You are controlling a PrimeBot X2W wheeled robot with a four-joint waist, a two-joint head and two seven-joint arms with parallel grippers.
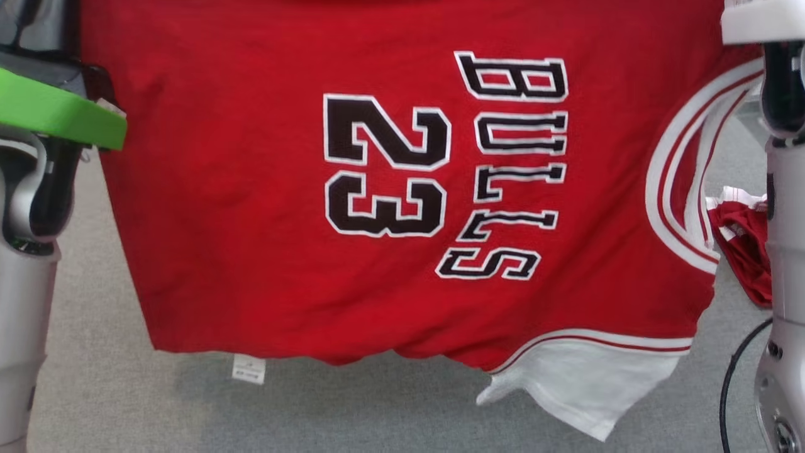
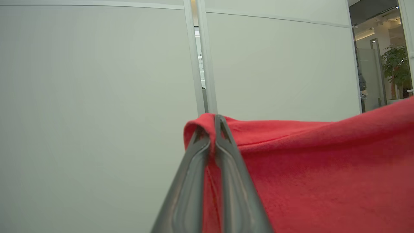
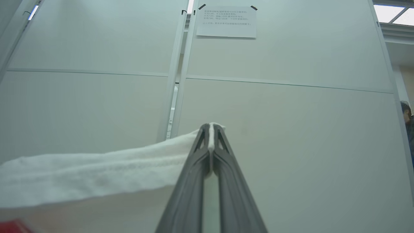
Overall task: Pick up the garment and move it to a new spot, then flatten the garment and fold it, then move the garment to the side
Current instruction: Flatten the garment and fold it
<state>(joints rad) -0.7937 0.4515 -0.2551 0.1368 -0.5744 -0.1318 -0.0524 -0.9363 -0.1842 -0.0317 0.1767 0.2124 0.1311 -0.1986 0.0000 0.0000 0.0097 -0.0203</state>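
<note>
The jersey (image 1: 251, 189) hangs spread wide above the grey surface (image 1: 126, 390), its "23" and lettering turned sideways. The left gripper (image 2: 213, 121) is clamped on a red edge of it. The right gripper (image 3: 212, 127) is clamped on its white trim. Both are raised above the surface.

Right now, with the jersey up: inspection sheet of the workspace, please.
Surface: grey surface, carpet-like, below the jersey.
Job's things: red jersey held up and spread, "23" and "BULLS" sideways, white tag dangling at its lower edge.
Clutter: bunched red-and-white cloth at right; cannot tell if part of the jersey.
Claws: left claw shut on a red edge; right claw shut on white trim.
Cables: black cable by the right arm.
Surroundings: pale partition panels, taped notice, potted plant, a person at the edge.
</note>
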